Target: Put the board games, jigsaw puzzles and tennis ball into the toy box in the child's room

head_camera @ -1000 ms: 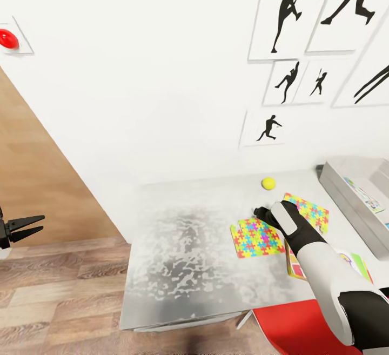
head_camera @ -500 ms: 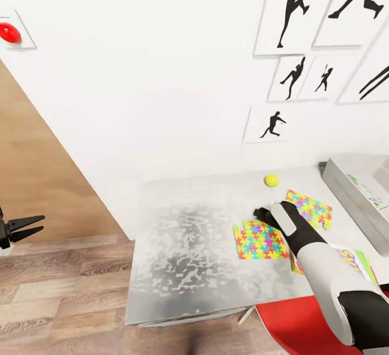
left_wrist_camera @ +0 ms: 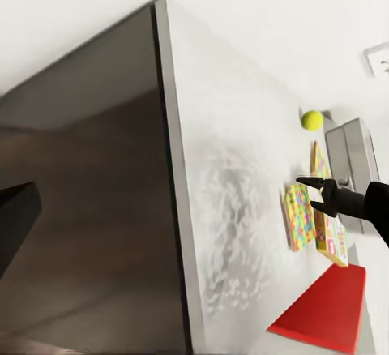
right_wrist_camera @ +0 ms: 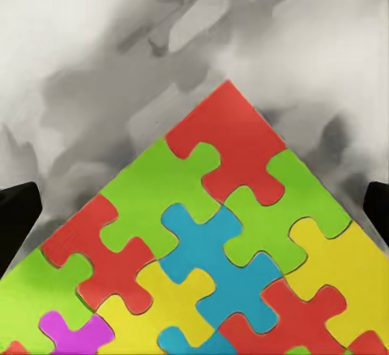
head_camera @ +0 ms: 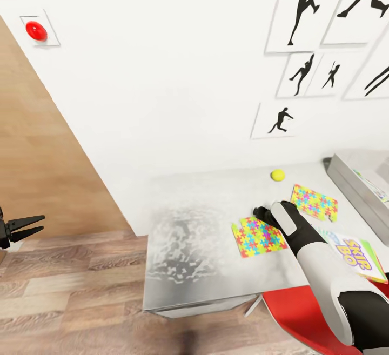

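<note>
Grey table (head_camera: pixel 205 247) vs white wall, wood floor. Right gripper (head_camera: pixel 263 215) spread wide over jigsaw puzzle (head_camera: pixel 259 236), nothing held; left gripper (head_camera: pixel 29 226) parted, empty.

A wide bare stretch is seen along the left edge of the mottled grey desk (head_camera: pixel 189 247). Toward the right edge, room is taken by the multicoloured flat jigsaw puzzle (head_camera: pixel 259 236), a second puzzle (head_camera: pixel 314 202) and the grey box (head_camera: pixel 354 182). The yellow tennis ball (head_camera: pixel 277 175) sits clear near the back edge.

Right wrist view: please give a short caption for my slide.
Open right gripper poised over a corner of the colourful jigsaw puzzle lying flat on the mottled grey table.
</note>
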You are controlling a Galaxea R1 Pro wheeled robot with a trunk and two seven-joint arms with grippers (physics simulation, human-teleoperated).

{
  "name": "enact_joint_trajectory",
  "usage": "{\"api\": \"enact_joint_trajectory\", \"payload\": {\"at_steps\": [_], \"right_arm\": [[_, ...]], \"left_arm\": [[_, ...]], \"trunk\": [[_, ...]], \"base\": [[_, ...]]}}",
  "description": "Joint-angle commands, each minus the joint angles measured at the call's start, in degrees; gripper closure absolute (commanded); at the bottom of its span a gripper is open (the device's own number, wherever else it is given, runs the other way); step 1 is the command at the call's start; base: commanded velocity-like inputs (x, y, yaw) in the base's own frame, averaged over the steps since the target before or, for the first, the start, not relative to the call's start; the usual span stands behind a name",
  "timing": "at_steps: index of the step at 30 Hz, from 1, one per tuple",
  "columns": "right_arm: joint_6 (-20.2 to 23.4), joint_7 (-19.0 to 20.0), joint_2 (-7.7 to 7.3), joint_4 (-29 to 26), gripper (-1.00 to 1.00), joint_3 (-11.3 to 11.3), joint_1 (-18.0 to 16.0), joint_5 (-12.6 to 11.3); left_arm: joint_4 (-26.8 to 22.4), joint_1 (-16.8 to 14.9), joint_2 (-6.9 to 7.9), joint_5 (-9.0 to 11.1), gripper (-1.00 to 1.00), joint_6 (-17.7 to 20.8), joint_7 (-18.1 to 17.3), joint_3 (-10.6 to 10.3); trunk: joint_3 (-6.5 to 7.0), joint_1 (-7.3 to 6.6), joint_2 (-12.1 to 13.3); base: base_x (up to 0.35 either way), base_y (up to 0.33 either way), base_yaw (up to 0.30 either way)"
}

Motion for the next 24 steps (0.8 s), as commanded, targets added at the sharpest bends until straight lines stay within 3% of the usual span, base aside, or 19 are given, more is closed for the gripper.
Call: {"api": "enact_joint_trajectory", "payload": {"at_steps": [1,9,13,18,24], "right_arm": [[0.03,-0.56,-0.08,1.59,-1.0,0.35,-0.01,-1.36],[0.1,-0.55,0.01,1.59,-1.0,0.35,-0.01,-1.36],[0.01,-0.48,1.06,0.25,-1.0,0.07,0.27,2.26],[-0.47,-0.5,1.38,0.57,-1.0,0.09,-0.12,3.67],[-0.19,-0.49,1.49,0.21,-1.0,0.09,-0.16,1.8]], "left_arm": [[-0.03,-0.07,0.0,-0.45,-1.0,0.6,-0.42,0.09],[-0.03,-0.07,-0.01,-0.45,-1.0,0.6,-0.42,0.09],[0.06,-0.07,-0.72,-0.28,-1.0,0.6,-0.42,0.09],[0.06,-0.07,-0.76,-0.28,-1.0,0.6,-0.42,0.09],[0.06,-0.07,-0.74,-0.28,-1.0,0.6,-0.42,0.09]], "trunk": [[-0.11,0.02,-0.09],[-0.11,0.02,-0.09],[-0.1,0.02,-0.09],[-0.1,0.02,-0.09],[-0.1,0.02,-0.09]], "base": [[-0.183,0.084,0.0],[-0.114,0.068,0.0],[0.0,0.0,0.0],[0.0,0.02,0.0],[0.0,0.205,0.0]]}}
